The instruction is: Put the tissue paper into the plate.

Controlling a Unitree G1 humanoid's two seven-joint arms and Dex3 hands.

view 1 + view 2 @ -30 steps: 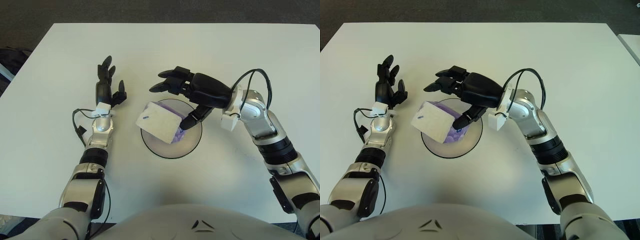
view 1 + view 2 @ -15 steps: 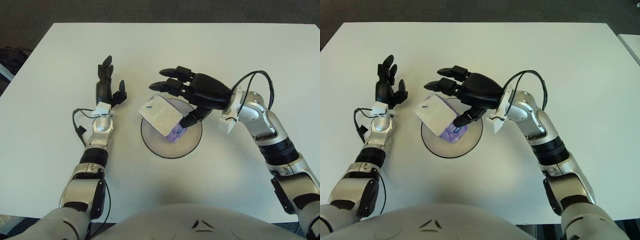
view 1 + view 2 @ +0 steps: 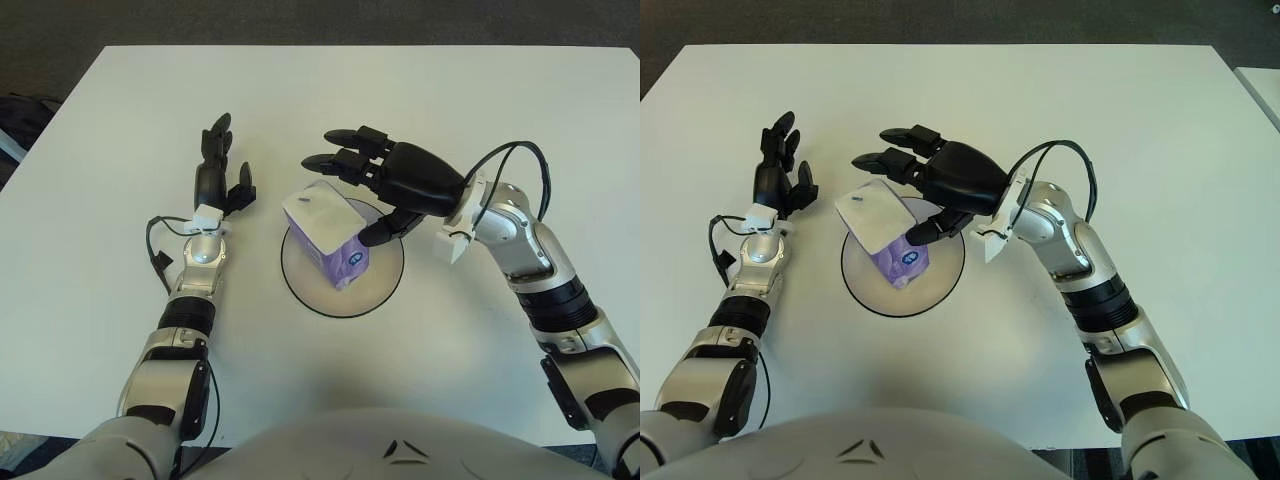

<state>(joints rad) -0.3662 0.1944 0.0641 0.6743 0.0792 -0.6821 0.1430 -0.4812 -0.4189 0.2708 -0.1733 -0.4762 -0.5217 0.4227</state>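
Fingers (image 3: 335, 162) spread wider; tissue pack (image 3: 328, 228) now tilted in plate (image 3: 384, 284).

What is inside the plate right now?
The tissue pack stands tilted in the plate, its purple end down. The plate's floor under it is covered. The right hand shows open just above it, thumb beside the pack; contact is unclear. The left hand shows left of the plate.

Both eyes sit on the head, looking steeply down and forward at the white bench (image 3: 420, 90) from close above, side by side, sharing almost the whole scene.
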